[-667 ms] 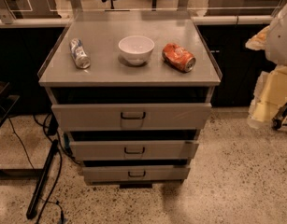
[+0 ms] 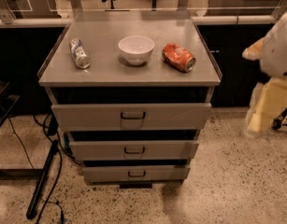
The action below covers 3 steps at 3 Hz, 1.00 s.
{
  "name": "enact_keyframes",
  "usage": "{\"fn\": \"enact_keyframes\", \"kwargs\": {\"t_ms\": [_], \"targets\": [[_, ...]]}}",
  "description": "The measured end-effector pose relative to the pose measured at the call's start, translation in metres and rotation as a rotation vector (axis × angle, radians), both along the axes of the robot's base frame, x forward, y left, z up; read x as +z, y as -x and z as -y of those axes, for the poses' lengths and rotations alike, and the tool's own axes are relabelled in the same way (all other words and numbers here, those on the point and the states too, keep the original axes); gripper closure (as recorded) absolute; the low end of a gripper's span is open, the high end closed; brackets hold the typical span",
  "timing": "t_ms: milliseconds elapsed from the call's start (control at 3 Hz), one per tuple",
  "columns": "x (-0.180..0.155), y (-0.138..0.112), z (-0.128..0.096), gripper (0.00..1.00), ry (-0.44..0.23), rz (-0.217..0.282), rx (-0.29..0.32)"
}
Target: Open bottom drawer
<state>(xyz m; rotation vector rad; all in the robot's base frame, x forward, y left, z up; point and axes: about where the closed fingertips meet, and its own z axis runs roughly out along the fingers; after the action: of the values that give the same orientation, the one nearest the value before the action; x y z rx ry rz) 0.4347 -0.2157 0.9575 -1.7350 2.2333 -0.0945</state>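
The grey three-drawer cabinet [image 2: 129, 73] stands in the middle of the camera view. The bottom drawer [image 2: 105, 173] is the lowest and narrowest front, just above the floor, with a small dark pull handle [image 2: 136, 174]. Its front sits about flush under the middle drawer [image 2: 96, 150], and its inside is hidden. My gripper [image 2: 267, 111] is the blurred white and yellow shape at the right edge. It hangs in the air well to the right of the cabinet, higher than the top drawer [image 2: 87, 115], and touches nothing.
On the cabinet top lie a silver can [image 2: 80, 53], a white bowl [image 2: 136, 48] and an orange can [image 2: 179, 57] on its side. Dark stand legs and cables [image 2: 42, 181] lie on the floor at the left. A counter with dark cabinets [image 2: 236, 50] runs behind.
The arm at the right edge has shifted slightly downward. The drawers and the things on top have not moved.
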Motion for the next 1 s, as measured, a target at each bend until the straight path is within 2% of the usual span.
{"fn": "enact_keyframes", "kwargs": {"t_ms": [667,1000], "targets": [[-0.143,0.009,-0.006,0.0,-0.023,-0.082,-0.019],[-0.143,0.009,-0.006,0.0,-0.023,-0.082,-0.019]]}}
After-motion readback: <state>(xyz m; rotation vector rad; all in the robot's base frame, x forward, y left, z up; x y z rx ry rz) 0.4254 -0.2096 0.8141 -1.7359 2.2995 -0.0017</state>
